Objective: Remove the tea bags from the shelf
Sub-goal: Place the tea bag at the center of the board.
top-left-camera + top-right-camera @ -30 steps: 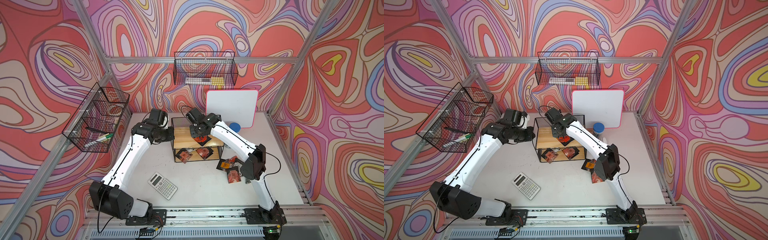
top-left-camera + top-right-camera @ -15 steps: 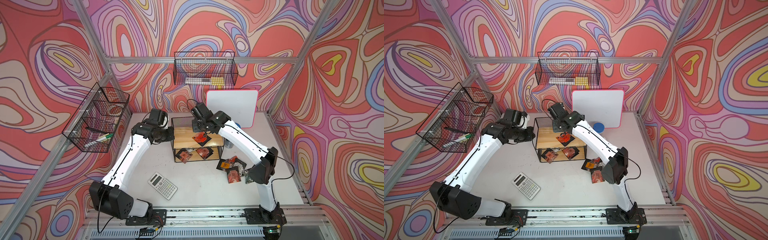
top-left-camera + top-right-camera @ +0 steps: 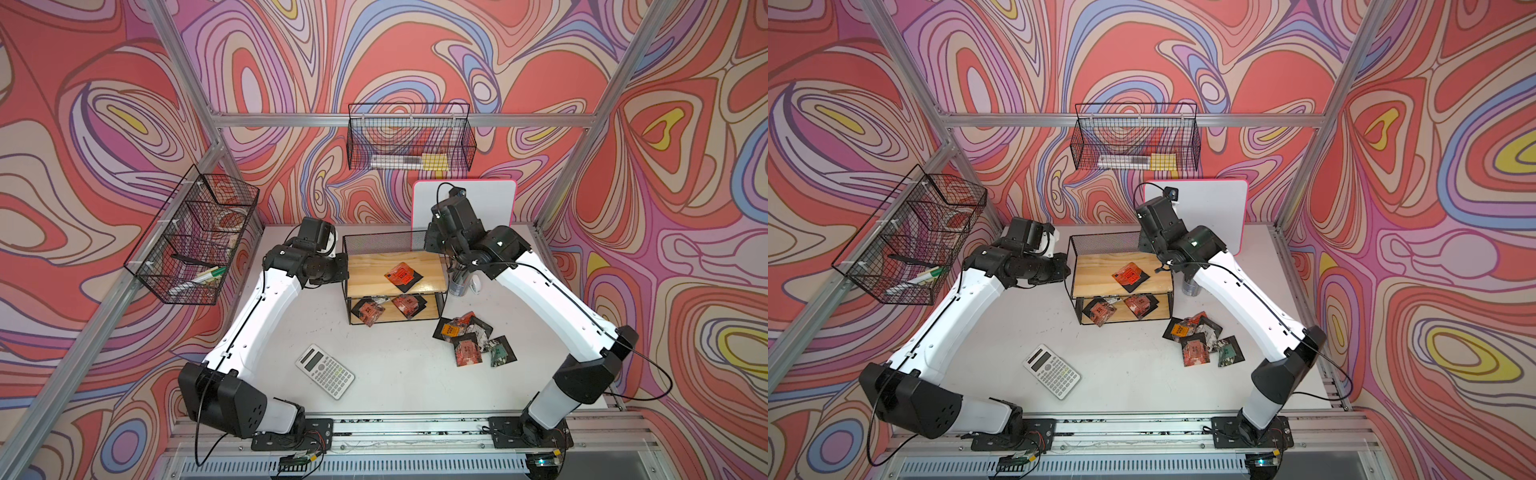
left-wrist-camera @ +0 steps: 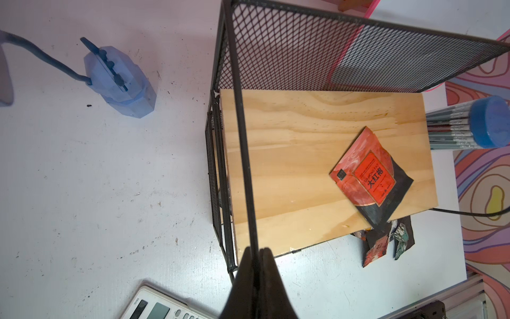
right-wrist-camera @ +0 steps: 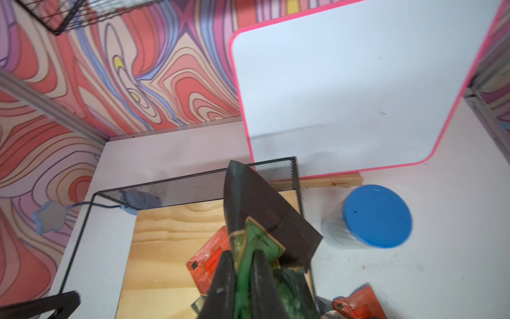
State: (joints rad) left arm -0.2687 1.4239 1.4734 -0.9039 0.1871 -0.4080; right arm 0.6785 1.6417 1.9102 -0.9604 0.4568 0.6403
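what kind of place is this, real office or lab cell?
Likely a lab robot cell: aluminium frame with printed swirl walls, left arm and right arm mounted on a rail, staged props like a calculator and whiteboard.

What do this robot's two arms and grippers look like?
Both the left arm and right arm have smooth white shells with chunky black joints and bases. A thin black cable runs along each. The left gripper and right gripper end in dark, flat, tapering fingers.
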